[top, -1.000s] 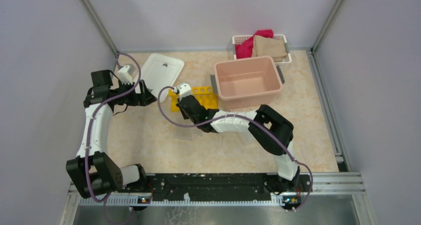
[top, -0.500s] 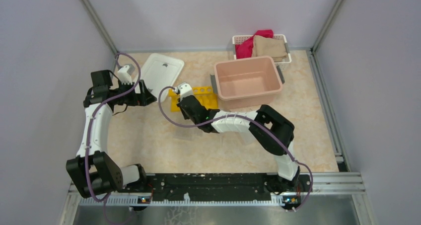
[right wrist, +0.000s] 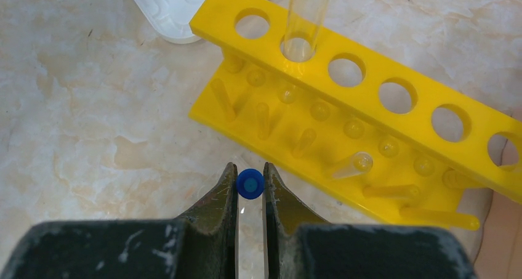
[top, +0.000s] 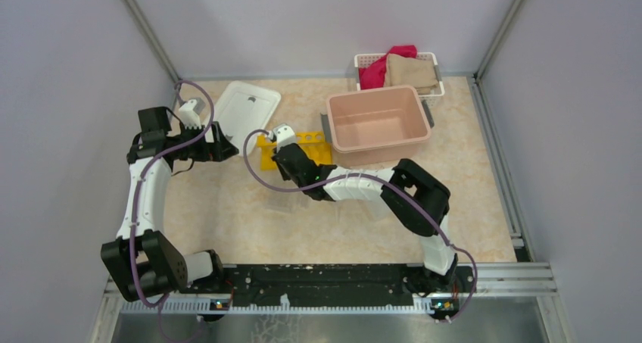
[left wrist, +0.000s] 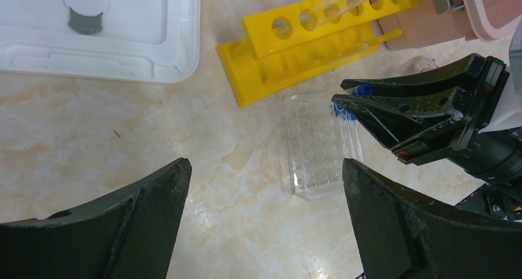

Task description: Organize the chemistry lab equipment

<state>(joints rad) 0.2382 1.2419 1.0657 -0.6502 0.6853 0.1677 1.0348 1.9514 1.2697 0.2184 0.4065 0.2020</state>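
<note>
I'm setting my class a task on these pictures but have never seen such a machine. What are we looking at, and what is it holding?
These are two robot arms bolted at the near edge of a table, each ending in a two-finger gripper. The wide picture comes from a fixed camera above. The other two come from cameras on the wrists, so the dark shapes at the bottom are that arm's own fingers. On the table lie a yellow tube rack, a clear well plate, a white lid, a pink tub and a white basket of cloths. The right gripper pinches a small tube with a blue cap. The left gripper is open and holds nothing.
</note>
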